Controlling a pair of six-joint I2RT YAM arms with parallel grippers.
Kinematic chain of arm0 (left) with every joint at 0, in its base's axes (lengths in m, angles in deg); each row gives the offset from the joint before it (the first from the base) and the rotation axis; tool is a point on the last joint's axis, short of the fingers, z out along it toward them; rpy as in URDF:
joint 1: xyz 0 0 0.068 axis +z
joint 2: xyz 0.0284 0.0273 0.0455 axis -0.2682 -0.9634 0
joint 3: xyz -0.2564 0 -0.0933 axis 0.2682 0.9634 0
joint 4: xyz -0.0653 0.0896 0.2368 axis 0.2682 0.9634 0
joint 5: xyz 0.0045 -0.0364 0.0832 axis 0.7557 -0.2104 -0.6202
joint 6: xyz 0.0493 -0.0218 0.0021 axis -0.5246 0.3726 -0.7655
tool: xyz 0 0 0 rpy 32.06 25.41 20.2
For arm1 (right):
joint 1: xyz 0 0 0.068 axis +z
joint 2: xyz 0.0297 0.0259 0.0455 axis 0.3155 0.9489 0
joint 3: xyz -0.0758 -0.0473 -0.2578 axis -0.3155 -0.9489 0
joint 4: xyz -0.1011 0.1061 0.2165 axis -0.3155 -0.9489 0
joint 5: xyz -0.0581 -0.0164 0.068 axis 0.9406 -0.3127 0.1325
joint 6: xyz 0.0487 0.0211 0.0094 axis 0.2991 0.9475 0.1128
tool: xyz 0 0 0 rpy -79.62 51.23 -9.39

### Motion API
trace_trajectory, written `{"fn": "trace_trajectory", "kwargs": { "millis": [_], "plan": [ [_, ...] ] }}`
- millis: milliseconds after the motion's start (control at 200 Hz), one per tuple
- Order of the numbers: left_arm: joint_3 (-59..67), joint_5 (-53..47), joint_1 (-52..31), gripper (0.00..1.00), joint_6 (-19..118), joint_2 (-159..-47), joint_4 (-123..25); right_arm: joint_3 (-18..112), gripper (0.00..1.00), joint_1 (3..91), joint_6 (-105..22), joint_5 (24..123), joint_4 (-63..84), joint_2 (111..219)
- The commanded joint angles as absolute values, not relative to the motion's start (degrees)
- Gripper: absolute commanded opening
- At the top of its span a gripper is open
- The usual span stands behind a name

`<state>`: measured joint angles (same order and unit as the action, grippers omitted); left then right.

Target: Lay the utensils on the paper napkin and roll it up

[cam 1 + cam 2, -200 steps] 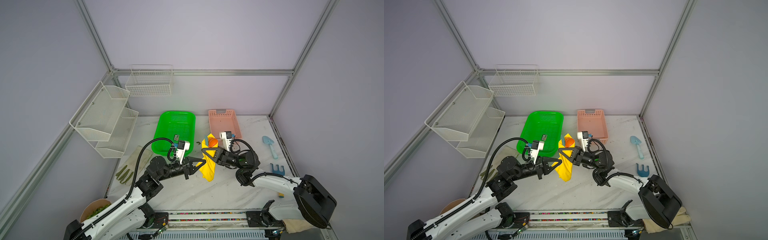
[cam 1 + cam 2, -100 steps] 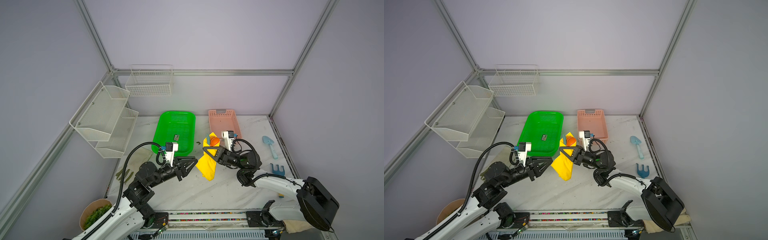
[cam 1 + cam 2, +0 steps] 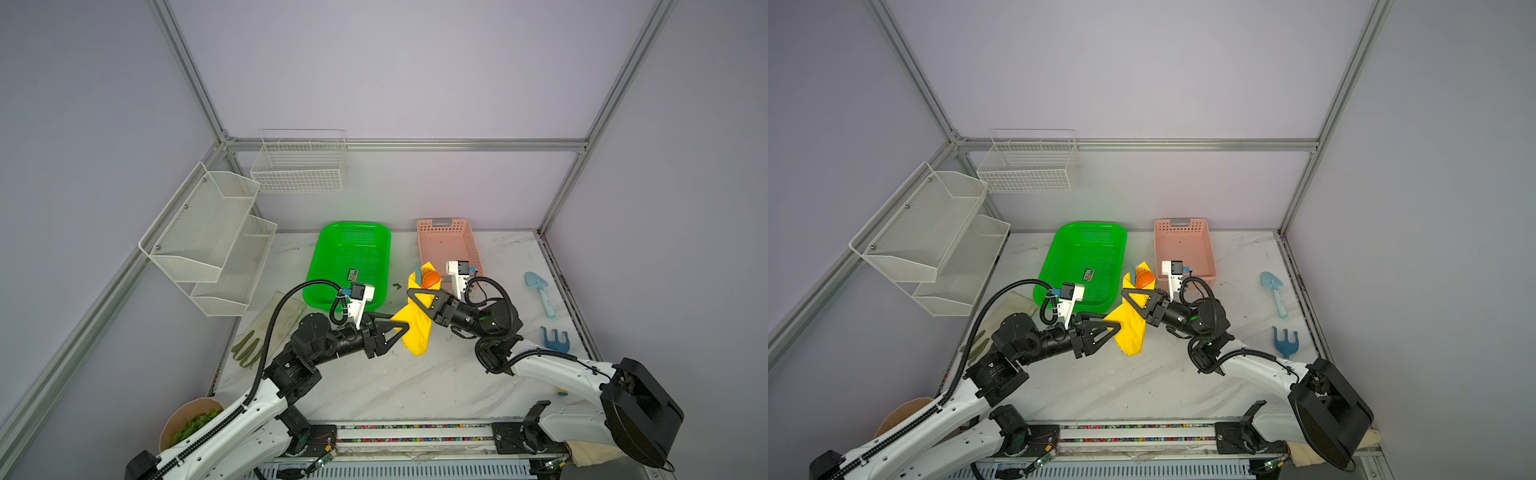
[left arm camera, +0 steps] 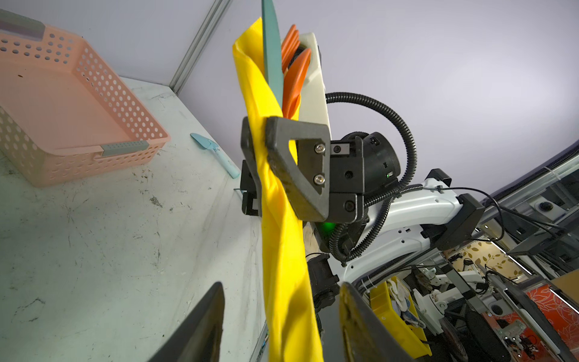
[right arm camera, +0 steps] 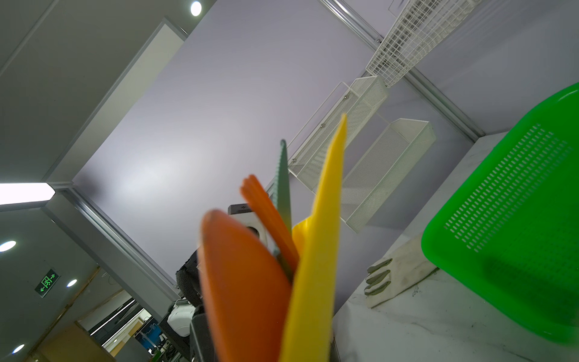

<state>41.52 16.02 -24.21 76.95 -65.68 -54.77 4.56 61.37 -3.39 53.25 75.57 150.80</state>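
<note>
Yellow paper napkin (image 3: 415,332), wrapped round the utensils (image 5: 244,282), is clamped in my right gripper (image 4: 264,150); orange spoon (image 3: 430,278), orange fork (image 4: 289,40) and teal piece (image 4: 271,47) poke out above. On my left gripper (image 3: 392,338) the jaws stand apart, astride the napkin's loose tail. Rolling looks nearly finished; next I'd tighten that tail. The green basket (image 3: 320,257) holds one small dark label (image 3: 352,274); the pink basket (image 3: 473,249) is empty.

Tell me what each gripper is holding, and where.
Right gripper: shut around the upper part of the rolled bright yellow paper napkin wrapping the plastic utensils. Left gripper: open astride its lower end, holding nothing.
</note>
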Motion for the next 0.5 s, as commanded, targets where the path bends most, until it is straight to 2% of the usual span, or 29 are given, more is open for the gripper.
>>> {"fn": "trace_trajectory", "kwargs": {
  "millis": [0, 350, 495],
  "plan": [
    [40.2, 18.0, -24.0, 0.59, 78.2, -66.8, -60.3, 5.0, 0.00, 61.3, -4.1, 54.1, 75.7, 149.4],
    [40.2, 19.6, -24.3, 0.55, 79.9, -72.4, -65.9, 5.9, 0.00, 61.3, -2.6, 53.4, 78.0, 151.2],
    [40.6, 19.2, -24.3, 0.41, 79.8, -73.2, -67.0, 6.0, 0.00, 61.3, -2.1, 53.1, 78.7, 151.8]
  ]
}}
